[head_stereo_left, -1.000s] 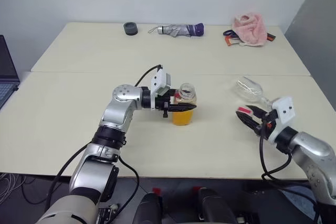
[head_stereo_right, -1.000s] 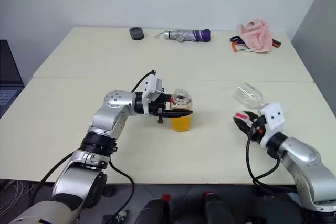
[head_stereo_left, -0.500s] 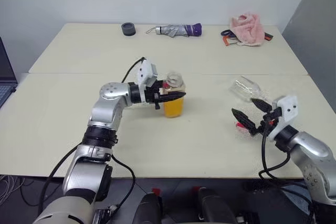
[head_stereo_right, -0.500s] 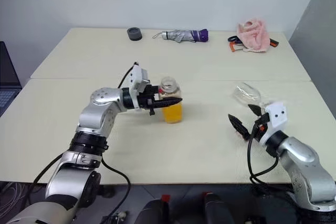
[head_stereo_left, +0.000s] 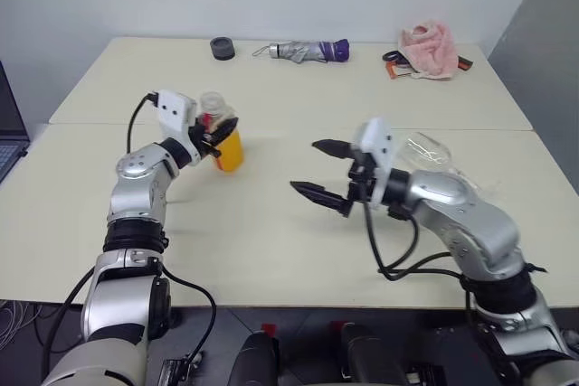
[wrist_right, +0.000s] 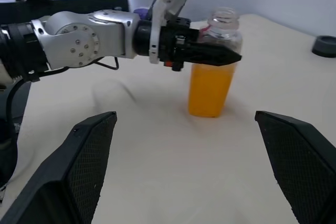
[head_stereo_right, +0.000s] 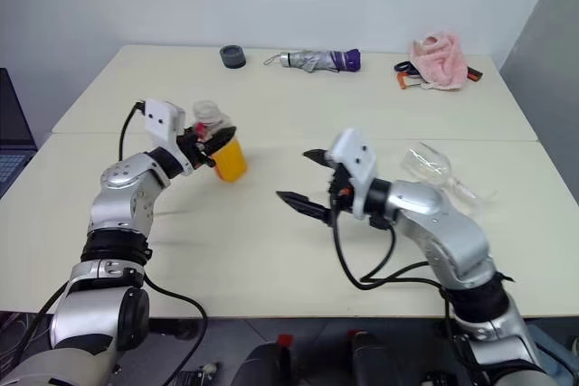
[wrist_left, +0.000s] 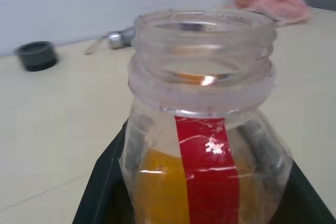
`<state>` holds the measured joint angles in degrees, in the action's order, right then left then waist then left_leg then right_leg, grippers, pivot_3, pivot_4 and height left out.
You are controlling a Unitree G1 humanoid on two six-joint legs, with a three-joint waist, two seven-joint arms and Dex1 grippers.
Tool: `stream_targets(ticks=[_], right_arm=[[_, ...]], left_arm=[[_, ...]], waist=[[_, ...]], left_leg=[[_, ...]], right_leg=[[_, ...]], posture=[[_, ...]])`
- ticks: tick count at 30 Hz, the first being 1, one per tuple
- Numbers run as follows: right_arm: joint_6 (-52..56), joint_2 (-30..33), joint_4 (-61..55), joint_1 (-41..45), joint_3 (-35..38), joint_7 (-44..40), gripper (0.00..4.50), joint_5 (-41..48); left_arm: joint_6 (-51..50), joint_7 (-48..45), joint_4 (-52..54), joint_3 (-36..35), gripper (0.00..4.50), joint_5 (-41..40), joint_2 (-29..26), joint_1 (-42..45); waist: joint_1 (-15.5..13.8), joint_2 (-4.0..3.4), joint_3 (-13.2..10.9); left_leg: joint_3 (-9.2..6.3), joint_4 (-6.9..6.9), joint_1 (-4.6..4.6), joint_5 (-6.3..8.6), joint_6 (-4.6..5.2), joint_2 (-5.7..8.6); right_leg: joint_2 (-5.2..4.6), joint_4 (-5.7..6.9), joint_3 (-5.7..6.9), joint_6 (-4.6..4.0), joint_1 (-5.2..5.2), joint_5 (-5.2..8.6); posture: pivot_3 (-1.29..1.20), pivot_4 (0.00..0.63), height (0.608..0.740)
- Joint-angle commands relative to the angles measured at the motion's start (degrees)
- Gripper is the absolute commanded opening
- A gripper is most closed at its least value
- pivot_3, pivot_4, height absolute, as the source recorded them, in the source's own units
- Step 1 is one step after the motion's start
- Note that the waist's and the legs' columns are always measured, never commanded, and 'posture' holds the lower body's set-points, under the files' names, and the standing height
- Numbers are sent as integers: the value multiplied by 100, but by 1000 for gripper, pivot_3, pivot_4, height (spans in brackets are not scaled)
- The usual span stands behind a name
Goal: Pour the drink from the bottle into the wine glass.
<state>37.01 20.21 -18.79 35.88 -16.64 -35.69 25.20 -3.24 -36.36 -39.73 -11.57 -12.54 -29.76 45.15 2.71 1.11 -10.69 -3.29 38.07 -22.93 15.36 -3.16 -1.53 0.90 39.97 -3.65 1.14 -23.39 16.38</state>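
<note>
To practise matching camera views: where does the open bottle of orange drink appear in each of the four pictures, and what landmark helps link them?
Left eye view: bottle left of centre, in the left gripper.
Right eye view: left of centre, same grip.
Left wrist view: close up, centre.
Right wrist view: upper middle, between the right gripper's open fingers.
Shared landmark: the dark round object at the table's far edge.

Cream table [head_stereo_left: 271, 223]: wine glass [head_stereo_left: 432, 153] lying; umbrella [head_stereo_left: 303, 50], cloth [head_stereo_left: 427, 49] far edge.

uncapped bottle [head_stereo_left: 222, 136] upright, half full of orange drink [head_stereo_left: 228, 153], wine glass [head_stereo_left: 432, 153] lying sideways
</note>
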Motion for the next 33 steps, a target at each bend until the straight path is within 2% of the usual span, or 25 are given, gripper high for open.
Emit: stream_targets(ticks=[1, 12, 14, 17, 18, 21, 28, 33], right_arm=[[-227, -234, 359, 394, -97, 105, 4500, -378], [-370, -654, 890, 691, -98, 218, 4500, -1020], [-352, -682, 876, 676, -82, 207, 4500, -1047], [-315, -700, 841, 649, -64, 192, 4500, -1082], [-298, -696, 816, 630, -61, 192, 4500, -1088], [-234, -644, 707, 534, -30, 199, 4500, -1087], [-69, -283, 142, 89, 15, 228, 4500, -1134], [-188, 57, -275, -370, -106, 286, 4500, -1419]], left_arm=[[185, 442, -137, -188, 1765, 118, -221, 152], [356, 882, -829, -309, 1764, 108, -189, 231], [387, 894, -850, -314, 2487, 70, -127, 191], [409, 891, -780, -317, 3297, 12, -35, 124], [447, 898, -730, -288, 3752, 39, -16, 86], [567, 1013, -564, -214, 4478, 152, 21, -49], [705, 1481, 132, -263, 4478, 257, 150, -674], [846, 1838, 1056, -363, 4478, 287, 253, -1415]], waist=[[0, 1, 1], [12, 4, 3], [17, 4, 3], [18, 4, 3], [18, 4, 3], [16, 4, 3], [0, 4, 4], [3, 5, 4]], left_leg=[[0, 0, 0, 0, 0, 0], [1, 0, 7, 0, -1, 1], [1, 1, 8, -1, -1, 1], [1, 1, 9, -1, -1, 1], [-1, 1, 6, -1, -2, 0], [-2, 0, 1, -1, -1, 0], [0, -3, -1, -1, -1, -2], [0, -4, 0, 0, -1, -6]], right_leg=[[-2, 0, 0, 0, 0, 0], [-6, 9, 2, -1, -1, -1], [-6, 11, 2, -1, -1, -1], [-6, 13, 2, -2, -1, -1], [-6, 12, 5, -2, -1, -1], [-7, 10, 5, -2, -3, -1], [-20, 7, 2, -2, -4, -1], [-26, 5, -1, -2, -4, -1]], posture=[[0, 150, 740], [0, 150, 740], [0, 150, 740], [0, 150, 740], [0, 150, 740], [0, 150, 740], [0, 150, 740], [0, 150, 740]])
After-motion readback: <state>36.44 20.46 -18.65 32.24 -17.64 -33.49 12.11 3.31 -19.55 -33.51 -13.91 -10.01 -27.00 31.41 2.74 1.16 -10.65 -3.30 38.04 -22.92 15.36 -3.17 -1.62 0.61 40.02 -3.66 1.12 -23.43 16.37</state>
